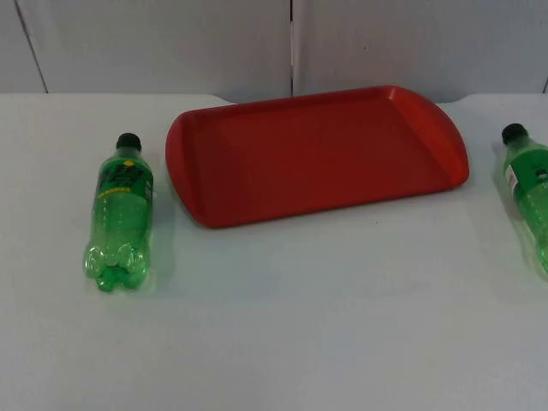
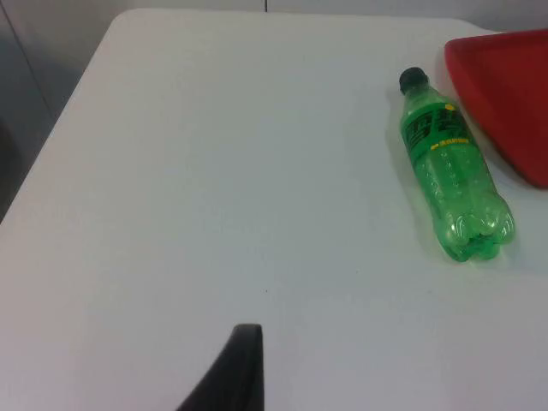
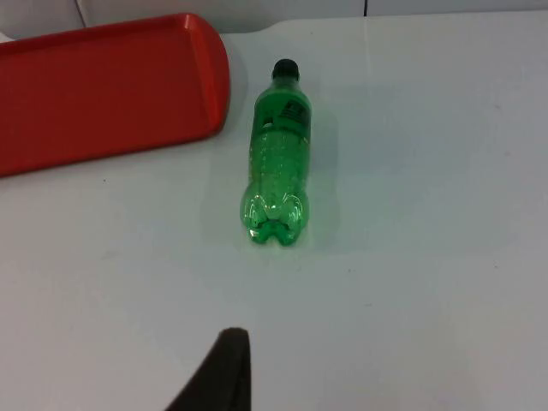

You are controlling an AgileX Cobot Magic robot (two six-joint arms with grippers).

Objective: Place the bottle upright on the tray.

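A red tray (image 1: pixel 317 154) lies empty at the back middle of the table. One green bottle with a black cap (image 1: pixel 122 210) lies on its side to the tray's left, cap pointing to the wall. A second green bottle (image 1: pixel 531 193) lies on its side on the table's right side, cap also to the back. My left gripper (image 2: pixel 235 368) hovers over bare table, well short of the left bottle (image 2: pixel 449 167) and the tray's corner (image 2: pixel 505 94). My right gripper (image 3: pixel 223 372) hangs a good way before the right bottle (image 3: pixel 280 154), which lies beside the tray's end (image 3: pixel 103 86).
The white table (image 1: pixel 300 325) stretches wide in front of the tray. The grey partition wall (image 1: pixel 291 43) closes the back. The table's left edge (image 2: pixel 51 145) drops off beyond the left bottle.
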